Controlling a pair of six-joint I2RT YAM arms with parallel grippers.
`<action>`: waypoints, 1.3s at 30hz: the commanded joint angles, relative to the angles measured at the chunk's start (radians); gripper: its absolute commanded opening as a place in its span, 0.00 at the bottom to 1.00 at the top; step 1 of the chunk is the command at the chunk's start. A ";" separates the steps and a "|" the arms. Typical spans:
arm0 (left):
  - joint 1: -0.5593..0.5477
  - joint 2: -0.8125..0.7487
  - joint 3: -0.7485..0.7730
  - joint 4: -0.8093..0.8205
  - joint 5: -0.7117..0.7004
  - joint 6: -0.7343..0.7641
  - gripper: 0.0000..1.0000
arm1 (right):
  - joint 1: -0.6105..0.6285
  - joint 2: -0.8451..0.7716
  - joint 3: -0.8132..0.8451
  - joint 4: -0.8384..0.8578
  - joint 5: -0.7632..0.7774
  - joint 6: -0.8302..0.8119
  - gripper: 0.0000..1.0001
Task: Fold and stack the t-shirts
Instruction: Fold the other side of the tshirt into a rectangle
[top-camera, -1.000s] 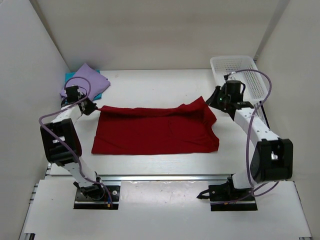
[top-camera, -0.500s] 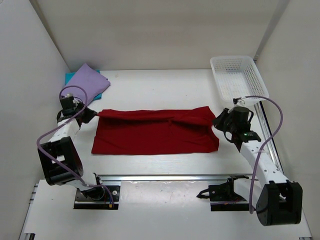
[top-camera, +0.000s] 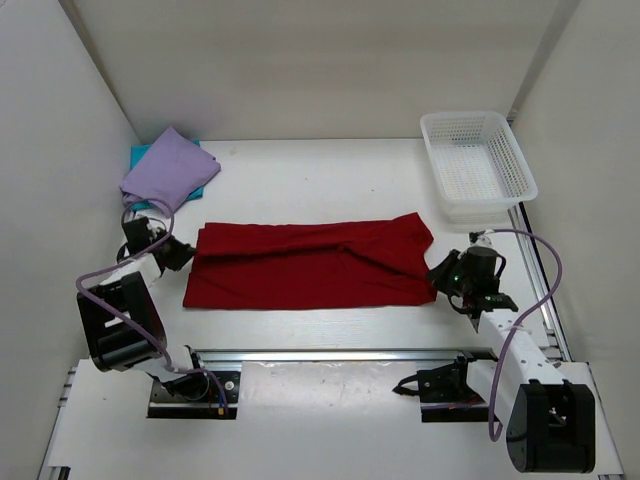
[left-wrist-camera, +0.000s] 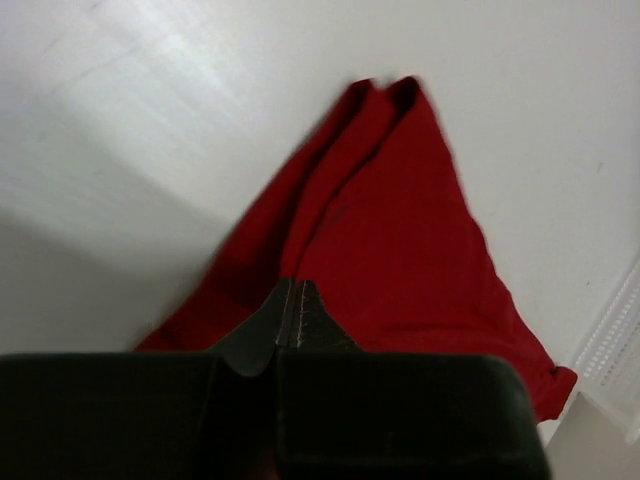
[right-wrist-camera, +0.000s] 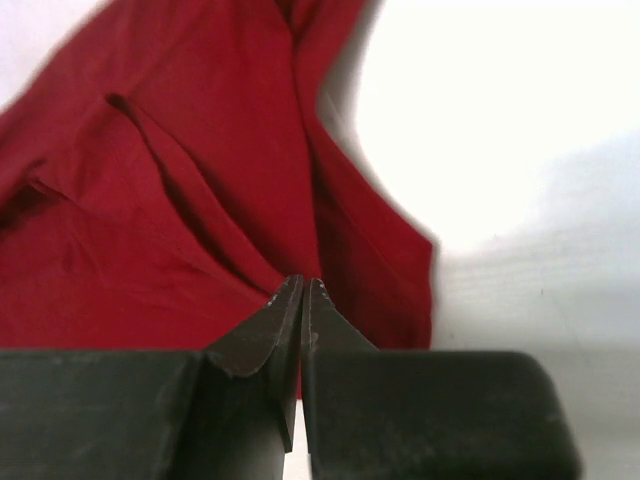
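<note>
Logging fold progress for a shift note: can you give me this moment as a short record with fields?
shirt in work: dark red t-shirt, spread in the middle, creased lengthwise
left gripper: shut on its left end
right gripper: shut on its right end
stack: lavender t-shirt folded, lying on teal t-shirt, far left corner
basket: white mesh basket, far right
</note>
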 joint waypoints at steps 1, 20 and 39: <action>0.054 0.014 -0.060 0.051 0.053 -0.040 0.02 | 0.002 -0.032 -0.052 0.066 0.020 0.022 0.00; -0.309 -0.283 -0.031 0.161 -0.209 -0.073 0.46 | 0.242 0.186 0.232 0.173 0.012 -0.087 0.00; -0.794 -0.156 -0.248 0.420 -0.146 -0.122 0.44 | 0.248 0.775 0.465 0.374 -0.215 -0.090 0.42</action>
